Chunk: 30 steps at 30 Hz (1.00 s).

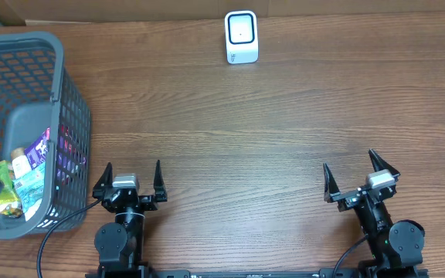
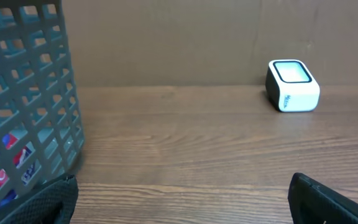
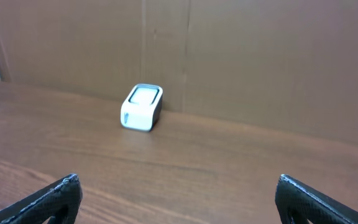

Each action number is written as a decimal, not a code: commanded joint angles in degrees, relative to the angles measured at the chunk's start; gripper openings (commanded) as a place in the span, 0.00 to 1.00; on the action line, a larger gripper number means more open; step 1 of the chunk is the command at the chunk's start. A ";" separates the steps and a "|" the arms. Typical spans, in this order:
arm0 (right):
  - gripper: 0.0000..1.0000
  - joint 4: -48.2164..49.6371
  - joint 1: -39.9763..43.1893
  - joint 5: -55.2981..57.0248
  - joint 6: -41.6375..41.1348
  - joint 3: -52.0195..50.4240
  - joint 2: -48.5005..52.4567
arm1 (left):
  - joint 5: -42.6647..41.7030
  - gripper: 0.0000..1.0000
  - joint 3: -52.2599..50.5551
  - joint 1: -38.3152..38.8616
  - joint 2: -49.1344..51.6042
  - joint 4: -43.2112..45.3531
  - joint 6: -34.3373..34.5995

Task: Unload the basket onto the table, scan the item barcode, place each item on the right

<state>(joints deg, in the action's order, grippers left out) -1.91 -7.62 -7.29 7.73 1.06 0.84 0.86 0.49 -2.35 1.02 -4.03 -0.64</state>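
A: Where were the items (image 1: 20, 182)?

B: In the basket (image 1: 73, 116) at the left side of the table (image 1: 246, 123). Several packets lay heaped against its near wall, one green and yellow, one teal, one purple, partly under the grey handle (image 1: 31, 131). Through the mesh, the left wrist view showed red, white and blue wrapping. No barcode could be made out.

A: And the scanner (image 1: 242, 36)?

B: It stood on the far side of the table near the middle, by the brown wall, well apart from the basket and both arms. It was a small white box with a dark-framed pale window.

A: What about the left gripper (image 1: 133, 167)?

B: It was raised at the near edge, just beside the basket. Its jaws were spread as wide as they go, and nothing was between them.

A: The right gripper (image 1: 348, 161)?

B: The same: gaping wide and empty, at the near right and pointing toward the scanner. Neither touched an item.
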 commanded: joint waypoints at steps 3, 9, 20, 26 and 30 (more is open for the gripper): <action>1.00 1.18 -0.31 -0.35 -0.09 -0.59 -0.68 | 0.26 0.99 -0.20 0.13 0.09 -0.24 -1.09; 1.00 1.05 -0.31 -1.62 -3.89 0.57 -0.68 | -3.32 1.00 0.79 0.13 0.09 -0.26 -1.09; 1.00 -14.47 -0.31 -7.43 -3.50 18.47 4.11 | -8.44 1.00 20.06 0.13 4.52 -12.31 0.66; 1.00 -24.94 -0.31 -7.65 -2.93 34.97 14.58 | -9.27 1.00 35.74 0.13 15.56 -20.48 0.63; 1.00 -33.05 -0.31 -9.84 -2.75 47.19 23.91 | -10.54 1.00 48.13 0.13 25.59 -27.17 0.63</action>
<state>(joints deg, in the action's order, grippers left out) -32.84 -7.60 -15.27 4.73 41.69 20.01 -7.81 41.74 -2.35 21.54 -29.28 -0.36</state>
